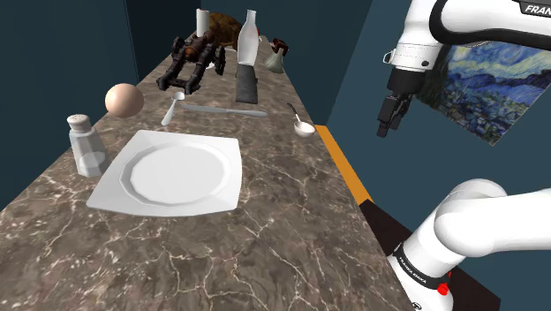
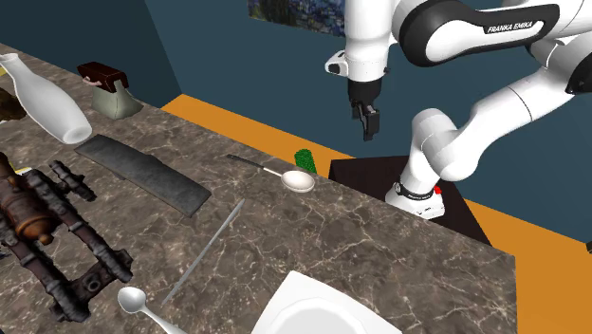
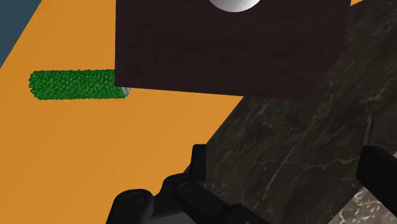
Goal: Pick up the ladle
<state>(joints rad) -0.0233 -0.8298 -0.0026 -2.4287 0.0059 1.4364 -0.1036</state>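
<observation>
The ladle (image 1: 303, 126) (image 2: 296, 179) is small, with a white bowl and a thin dark handle. It lies on the marble counter (image 1: 265, 256) close to the edge on the shoulder view's right. My black gripper (image 1: 388, 121) (image 2: 368, 124) hangs in the air beyond that edge, off the counter and well above it, to the right of the ladle in the shoulder view. In the wrist view the gripper (image 3: 289, 170) is open: its fingers (image 3: 198, 163) stand far apart with nothing between them, over the counter's edge (image 3: 299, 137) and the orange floor (image 3: 76, 146).
On the counter are a white square plate (image 1: 169, 173), a shaker (image 1: 86, 144), a round ball (image 1: 124, 100), a spoon (image 1: 174, 102), a long grey utensil (image 1: 225, 110), a dark flat slab (image 1: 245, 86), a toy cannon (image 1: 188, 62) and a white bottle (image 1: 250, 38). A green roll (image 3: 73, 84) lies beside the dark stand (image 3: 232, 48).
</observation>
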